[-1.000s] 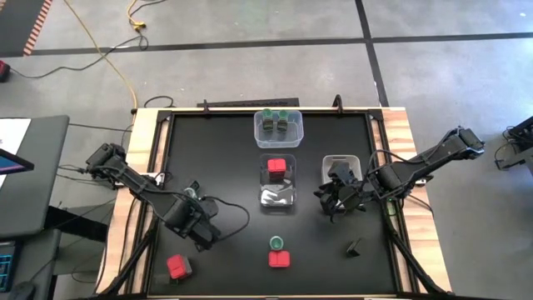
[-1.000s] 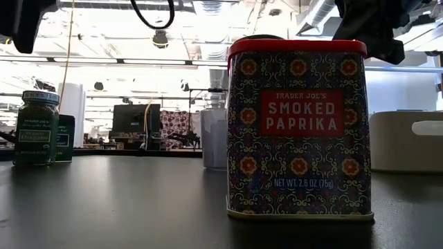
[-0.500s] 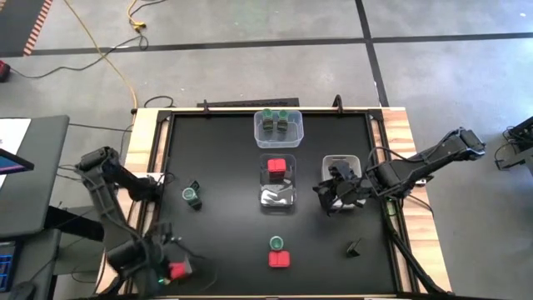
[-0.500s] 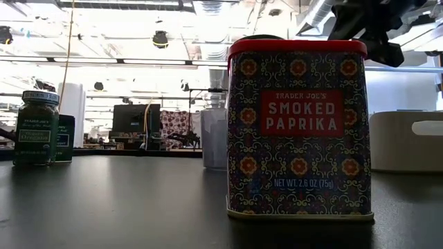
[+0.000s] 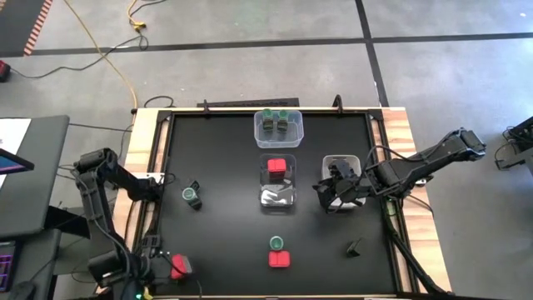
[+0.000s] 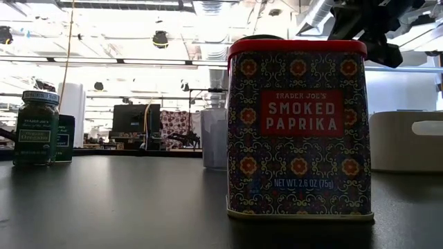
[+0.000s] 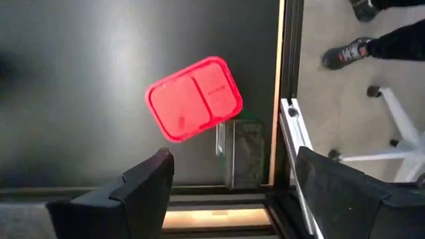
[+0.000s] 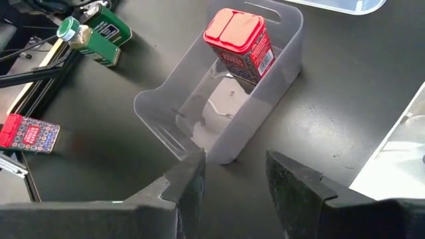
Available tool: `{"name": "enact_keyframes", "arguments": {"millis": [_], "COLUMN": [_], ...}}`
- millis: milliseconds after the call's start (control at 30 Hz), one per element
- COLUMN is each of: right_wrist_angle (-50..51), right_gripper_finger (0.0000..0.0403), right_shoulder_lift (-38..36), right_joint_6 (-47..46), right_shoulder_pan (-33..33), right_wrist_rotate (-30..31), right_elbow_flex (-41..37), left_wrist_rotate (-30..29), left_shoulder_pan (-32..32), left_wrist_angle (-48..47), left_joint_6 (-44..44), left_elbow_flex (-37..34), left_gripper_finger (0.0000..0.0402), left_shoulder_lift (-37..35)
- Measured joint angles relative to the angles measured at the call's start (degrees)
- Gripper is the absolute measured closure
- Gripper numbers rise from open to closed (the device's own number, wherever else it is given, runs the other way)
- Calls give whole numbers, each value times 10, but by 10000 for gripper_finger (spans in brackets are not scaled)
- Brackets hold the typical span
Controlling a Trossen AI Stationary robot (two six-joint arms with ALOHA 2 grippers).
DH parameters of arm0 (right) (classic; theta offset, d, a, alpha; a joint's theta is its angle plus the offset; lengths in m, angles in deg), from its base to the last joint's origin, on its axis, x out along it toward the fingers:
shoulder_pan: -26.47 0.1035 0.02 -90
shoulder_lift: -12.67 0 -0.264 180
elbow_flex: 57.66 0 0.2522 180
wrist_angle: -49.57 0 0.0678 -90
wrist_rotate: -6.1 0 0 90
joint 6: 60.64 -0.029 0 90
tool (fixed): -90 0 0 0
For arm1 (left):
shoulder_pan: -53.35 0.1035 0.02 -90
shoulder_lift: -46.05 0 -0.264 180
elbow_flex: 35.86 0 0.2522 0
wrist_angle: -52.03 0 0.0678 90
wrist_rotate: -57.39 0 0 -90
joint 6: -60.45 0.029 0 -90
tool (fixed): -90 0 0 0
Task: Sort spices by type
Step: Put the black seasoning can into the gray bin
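Hovering left gripper [image 7: 229, 179], jaws wide, above glossy red square-topped tin [image 7: 194, 98]; right jaws part-open, empty.

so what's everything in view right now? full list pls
red tins: 3, red tops; one in the middle tub, one front centre, one at the front-left corner
green-lidded jars: 2 loose, dark with green lids; table's left side and front centre; at least 2 more in the far tub
dark block: 1, black; front right
clear tubs: 2; far centre, middle
white tub: 1; right
table: 1, black top, wooden edges
person: 1, a dark shoe and trouser leg beyond the table edge
left gripper: open, above the front-left tin
right gripper: open, empty, at the right tub
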Motion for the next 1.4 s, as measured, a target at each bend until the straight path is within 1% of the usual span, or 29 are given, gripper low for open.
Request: {"name": "enact_keyframes", "arguments": {"millis": [200,333,400,700,833,900,1000,1100,1300,1400], "right_wrist_angle": [0,5,5,5,4,4,4,2,2,3], "right_gripper_finger": [218,218,218,218,218,218,218,218,218,218], "right_shoulder_lift": [0,0,0,0,0,0,0,0,0,0], "right_joint_6": [0,2,2,2,0,0,0,0,1,1], "right_shoulder_pan": [0,0,0,0,0,0,0,0,0,0], "right_wrist_rotate": [3,4,4,4,4,4,4,4,4,4], "right_elbow_flex": [0,0,0,0,0,0,0,0,0,0], "left_wrist_rotate": [-9,-10,-10,18,31,33,31,32,32,40], "left_shoulder_pan": [-4,-10,-12,-24,-28,-29,-29,-30,-33,-33], "left_wrist_angle": [11,34,33,32,62,63,62,71,81,109], "left_joint_6": [-45,-36,-46,-79,-94,-111,-137,-135,-135,-137], "left_elbow_flex": [0,-1,-1,-3,-40,-56,-64,-64,-71,-82], "left_gripper_finger": [103,110,112,112,113,113,113,114,133,150], "left_shoulder_lift": [14,45,55,76,76,77,76,76,76,76]}}
